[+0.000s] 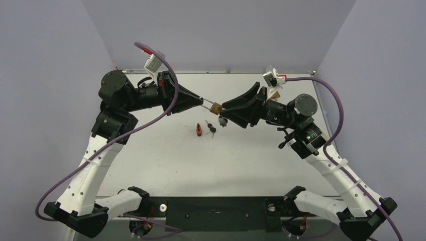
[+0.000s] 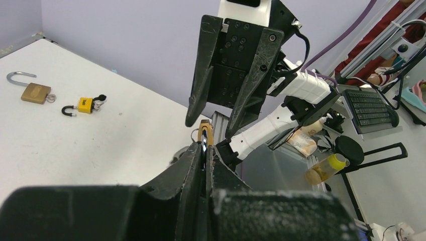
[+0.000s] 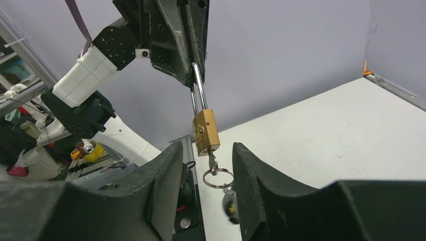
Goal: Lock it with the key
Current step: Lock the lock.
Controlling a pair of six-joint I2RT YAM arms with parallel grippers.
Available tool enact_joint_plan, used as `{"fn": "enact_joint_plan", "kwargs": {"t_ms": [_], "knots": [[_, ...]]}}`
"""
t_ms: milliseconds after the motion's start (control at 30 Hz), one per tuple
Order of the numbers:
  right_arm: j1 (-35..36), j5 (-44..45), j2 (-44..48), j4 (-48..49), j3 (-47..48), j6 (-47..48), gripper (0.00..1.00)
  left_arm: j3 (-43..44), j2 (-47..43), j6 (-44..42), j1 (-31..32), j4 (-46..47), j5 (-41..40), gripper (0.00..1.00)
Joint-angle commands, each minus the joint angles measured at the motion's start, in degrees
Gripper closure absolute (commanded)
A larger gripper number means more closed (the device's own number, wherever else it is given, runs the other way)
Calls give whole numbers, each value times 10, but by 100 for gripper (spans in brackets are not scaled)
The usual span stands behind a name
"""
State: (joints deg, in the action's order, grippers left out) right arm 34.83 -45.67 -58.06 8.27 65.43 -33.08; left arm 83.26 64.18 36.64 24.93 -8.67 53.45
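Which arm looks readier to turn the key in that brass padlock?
Right. The right gripper stands open, a finger either side of the key hanging under the padlock; the left gripper is shut on the shackle, holding it up.

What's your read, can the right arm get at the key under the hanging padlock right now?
Probably yes. The left fingers hold the padlock up by its shackle, the key sticks out below it in open air, and the right fingers stand open either side of it, nothing between.
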Motion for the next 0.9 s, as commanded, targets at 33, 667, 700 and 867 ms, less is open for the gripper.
{"fn": "enact_joint_plan", "kwargs": {"t_ms": [33,667,700,867], "knots": [[12,10,-6,-12,31,41,66,35,-11,-17,4,-2,2,100],[19,-9,-6,-57,26,73,84,37,-6,-16,4,-3,-4,100],[19,-8,-6,-58,26,74,89,37,-6,-16,4,-3,-5,100],[18,14,0,-86,27,95,100,41,-5,-23,2,-11,-10,100]]}}
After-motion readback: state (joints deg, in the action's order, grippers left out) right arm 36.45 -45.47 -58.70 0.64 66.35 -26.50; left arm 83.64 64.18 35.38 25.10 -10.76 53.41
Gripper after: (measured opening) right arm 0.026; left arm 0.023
